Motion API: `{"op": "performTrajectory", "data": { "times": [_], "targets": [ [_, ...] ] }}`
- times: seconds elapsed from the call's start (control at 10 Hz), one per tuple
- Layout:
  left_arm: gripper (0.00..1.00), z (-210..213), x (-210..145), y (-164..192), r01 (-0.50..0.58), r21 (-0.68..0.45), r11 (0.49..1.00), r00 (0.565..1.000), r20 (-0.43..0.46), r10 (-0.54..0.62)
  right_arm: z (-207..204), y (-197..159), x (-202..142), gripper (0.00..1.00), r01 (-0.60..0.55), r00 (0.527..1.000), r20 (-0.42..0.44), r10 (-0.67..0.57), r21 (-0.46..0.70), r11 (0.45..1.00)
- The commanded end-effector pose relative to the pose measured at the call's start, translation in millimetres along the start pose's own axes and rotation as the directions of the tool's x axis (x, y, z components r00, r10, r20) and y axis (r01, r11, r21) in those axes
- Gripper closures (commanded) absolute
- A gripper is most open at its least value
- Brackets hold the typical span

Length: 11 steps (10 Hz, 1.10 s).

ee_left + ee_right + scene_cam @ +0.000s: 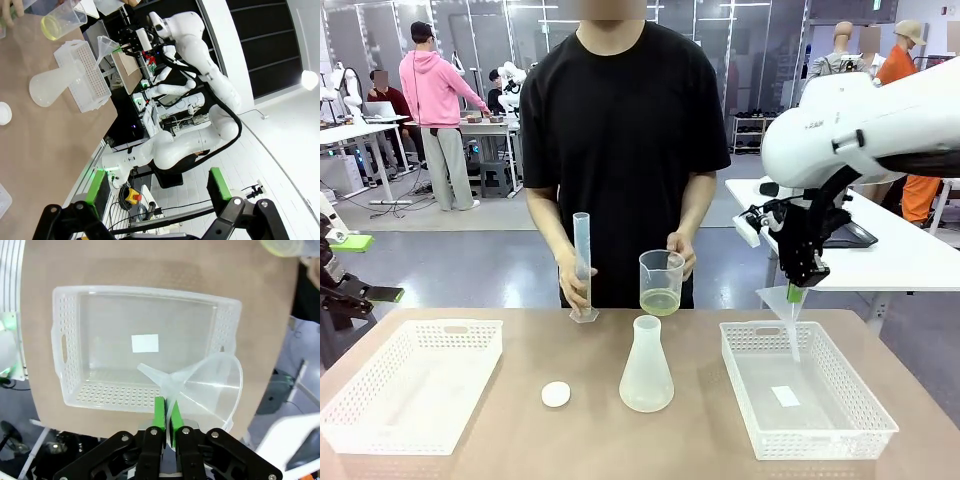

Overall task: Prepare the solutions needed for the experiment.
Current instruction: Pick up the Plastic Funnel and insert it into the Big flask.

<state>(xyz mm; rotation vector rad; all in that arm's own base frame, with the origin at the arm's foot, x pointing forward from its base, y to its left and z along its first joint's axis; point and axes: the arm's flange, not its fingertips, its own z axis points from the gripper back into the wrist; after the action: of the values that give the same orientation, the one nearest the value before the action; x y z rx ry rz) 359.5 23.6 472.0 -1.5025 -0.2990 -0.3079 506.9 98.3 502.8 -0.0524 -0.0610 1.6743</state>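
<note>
While my right tool [167, 412] pinches the funnel [212, 385]: carrying step, judged
Next: seat spout in flask [646, 365]
Left tool [157, 185]: wide, idle

Observed right arm [860, 130] set high at the right, wrist turned down, right gripper [797, 290] pointing at the table. Found its green pads [159, 412] pinched together on the rim of a clear funnel [215, 385]. Logged left gripper [157, 176] at the left edge, jaws spread wide, holding nothing.
</note>
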Motion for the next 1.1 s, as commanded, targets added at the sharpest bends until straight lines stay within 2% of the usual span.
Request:
{"op": "performTrajectory", "data": {
  "times": [0.0, 0.2, 0.5, 0.8, 0.9, 1.0],
  "targets": [
    [0.0, 0, 0, -2, 0.004, -0.007, 1.0, 1.0, -0.007, -0.004, 14, 46, 6, 1.0, 0.018, 1.0, -0.019, -0.022, -0.184, 0.983],
    [0.0, 0, 0, -2, 0.004, -0.007, 1.0, 1.0, -0.007, -0.004, 43, 73, 13, 1.0, 0.024, 0.997, -0.053, -0.047, -0.364, 0.931],
    [0.0, 0, 0, -2, 0.004, -0.007, 1.0, 1.0, -0.007, -0.004, 80, 101, 22, 1.0, 0.023, 0.996, -0.064, -0.064, -0.509, 0.861],
    [0.0, 0, 0, -2, 0.004, -0.007, 1.0, 1.0, -0.007, -0.004, 94, 124, 31, 1.0, 0.004, 0.998, -0.048, -0.04, -0.59, 0.808],
    [0.0, 0, 0, -2, 0.004, -0.007, 1.0, 1.0, -0.007, -0.004, 92, 121, 28, 1.0, 0.02, 0.998, -0.04, -0.052, -0.58, 0.814],
    [0.0, 0, 0, -2, 0.004, -0.007, 1.0, 1.0, -0.007, -0.004, 104, 116, 30, 1.0, -0.012, 0.998, -0.063, -0.028, -0.558, 0.829]
  ]
}}
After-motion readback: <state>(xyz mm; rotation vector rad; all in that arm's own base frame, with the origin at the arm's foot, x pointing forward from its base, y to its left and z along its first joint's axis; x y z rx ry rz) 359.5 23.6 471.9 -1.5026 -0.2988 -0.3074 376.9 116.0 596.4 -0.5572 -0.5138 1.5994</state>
